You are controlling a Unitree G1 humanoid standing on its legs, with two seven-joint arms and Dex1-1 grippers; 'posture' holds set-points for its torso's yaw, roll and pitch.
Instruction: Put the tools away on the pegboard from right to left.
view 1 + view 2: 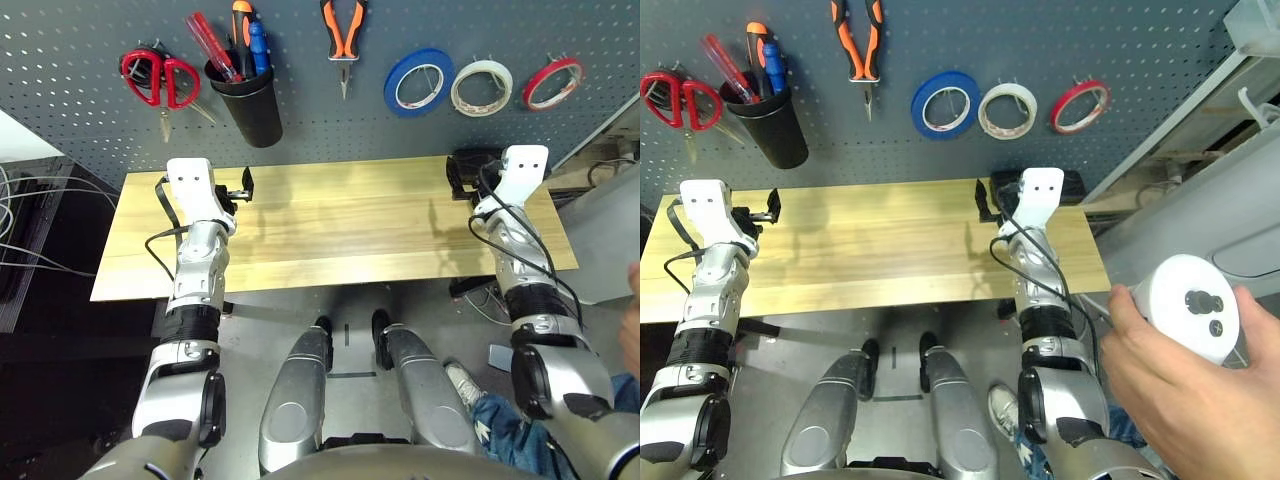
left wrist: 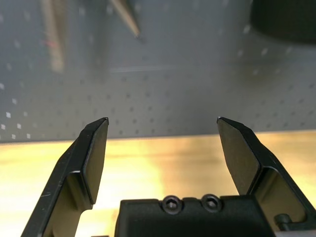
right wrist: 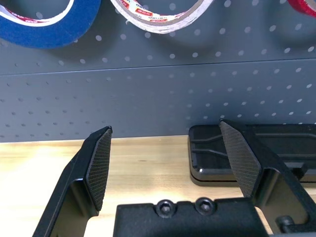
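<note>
All four tools hang on the dark grey pegboard (image 1: 90, 120). The red-handled scissors (image 1: 152, 78) are on a hook at the left. Right of them, the blue-handled screwdriver (image 1: 259, 45) stands in the black cup (image 1: 250, 105). Further right come the orange-and-black pliers (image 1: 343, 35) and the blue tape roll (image 1: 418, 82). My left gripper (image 1: 243, 187) is open and empty over the table's back left, below the cup. My right gripper (image 3: 165, 129) is open and empty at the back right, below the white tape.
White tape (image 1: 481, 87) and red tape (image 1: 552, 82) hang right of the blue roll. Red and orange screwdrivers share the cup. A flat black block (image 3: 252, 153) lies on the wooden table (image 1: 330, 225) by my right gripper. A person's hand (image 1: 1180, 390) holds a white round device (image 1: 1188, 305) at the right.
</note>
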